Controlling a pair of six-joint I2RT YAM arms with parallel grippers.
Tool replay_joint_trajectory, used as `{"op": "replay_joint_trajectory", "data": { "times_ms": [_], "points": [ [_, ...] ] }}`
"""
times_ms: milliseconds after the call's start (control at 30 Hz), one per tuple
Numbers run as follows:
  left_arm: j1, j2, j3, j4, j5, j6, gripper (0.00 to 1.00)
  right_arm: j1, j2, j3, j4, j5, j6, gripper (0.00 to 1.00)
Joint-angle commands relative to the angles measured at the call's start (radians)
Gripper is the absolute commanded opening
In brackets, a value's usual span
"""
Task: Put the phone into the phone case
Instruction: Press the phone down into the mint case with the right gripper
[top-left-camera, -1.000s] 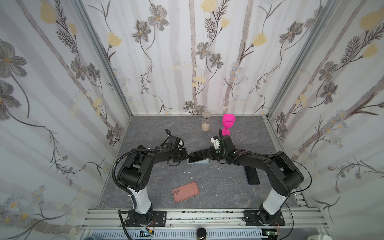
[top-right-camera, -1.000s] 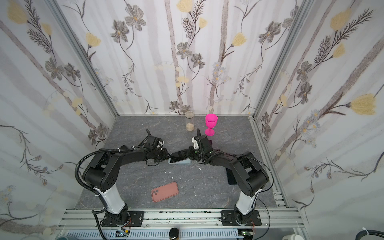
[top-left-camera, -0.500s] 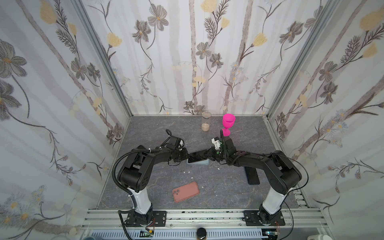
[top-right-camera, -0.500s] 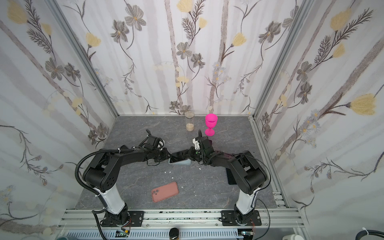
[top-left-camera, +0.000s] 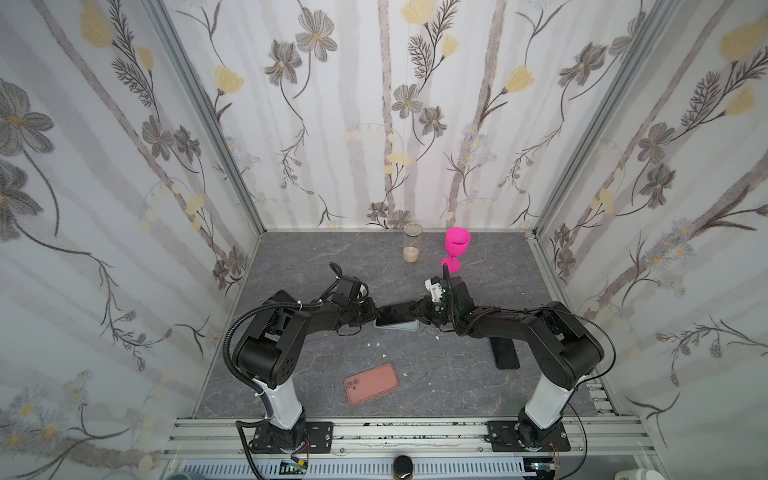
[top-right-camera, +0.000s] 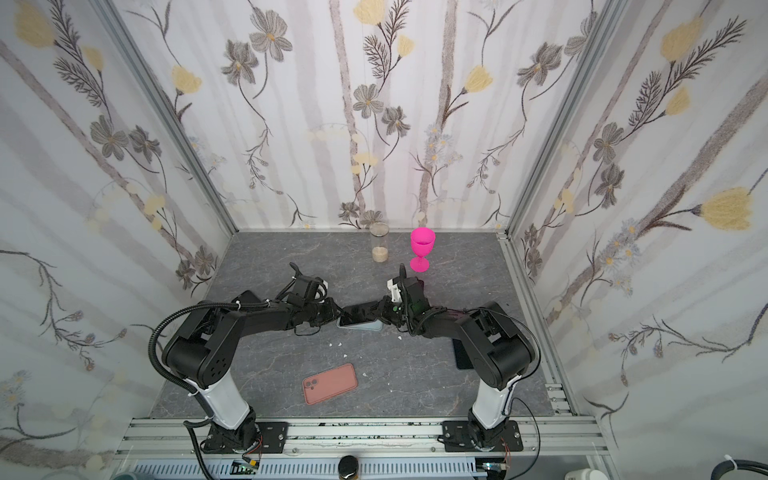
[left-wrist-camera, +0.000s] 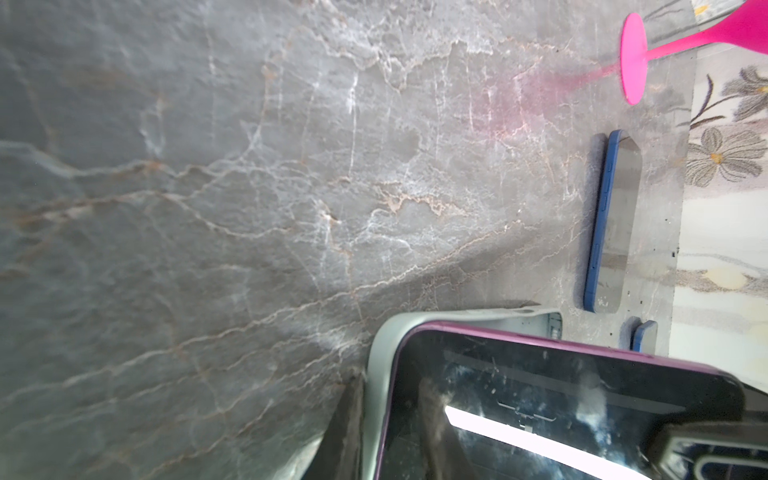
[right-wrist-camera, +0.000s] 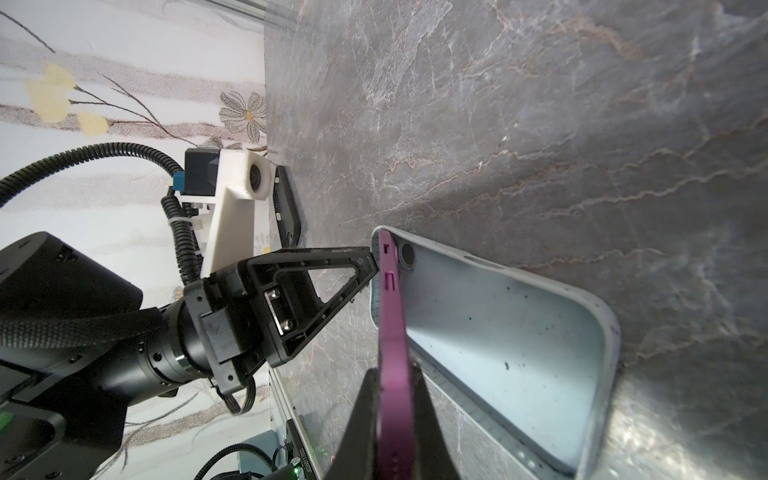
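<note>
Your left hand sits low at the left end of the pale grey-blue soft phone case. The case lies open side up mid-way across the grey marbled worktop. In the right wrist view one of that hand's fingers touches the corner rim by the camera hole. You cannot tell whether the hand pinches the rim or only braces it. Either way, hold it there as a stop so the case cannot slide left.

The purple-edged phone with the black glass face is not seated. Its left end meets that same corner of the case, and the rest rises clear of the case floor toward the right.

Your right hand is clamped on the raised right end of the phone, a finger on each face. Hinge that end down slowly and keep a light push leftward so the tucked end stays under the lip. Keep the phone's long edges in line with the side walls. A skewed phone would likely ride up on the soft rim. I judge you will need to let go and press the right corners in from above.

Compared with a second ago, almost nothing has shifted. Both hands meet at the same spot, the phone is propped at much the same tilt, and the case has not moved.
</note>
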Motion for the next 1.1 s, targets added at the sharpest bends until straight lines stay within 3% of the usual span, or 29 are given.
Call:
{"op": "replay_joint_trajectory", "data": {
  "times_ms": [0, 400, 600, 1067],
  "points": [
    [-0.03, -0.012, -0.033, -0.019, 0.205, -0.043, 0.2, 0.004, 0.0, 0.0, -0.166, 0.037, -0.044, 0.0],
    [-0.042, -0.031, -0.048, 0.018, 0.215, -0.058, 0.22, -0.031, 0.001, -0.022, -0.161, -0.014, -0.054, 0.0],
    [-0.037, -0.026, -0.023, -0.007, 0.162, -0.027, 0.29, -0.036, 0.033, 0.007, -0.198, -0.033, -0.098, 0.0],
    [-0.037, -0.008, 0.018, -0.042, 0.117, 0.021, 0.31, -0.076, 0.084, 0.012, -0.198, -0.03, -0.127, 0.05]
  ]
}}
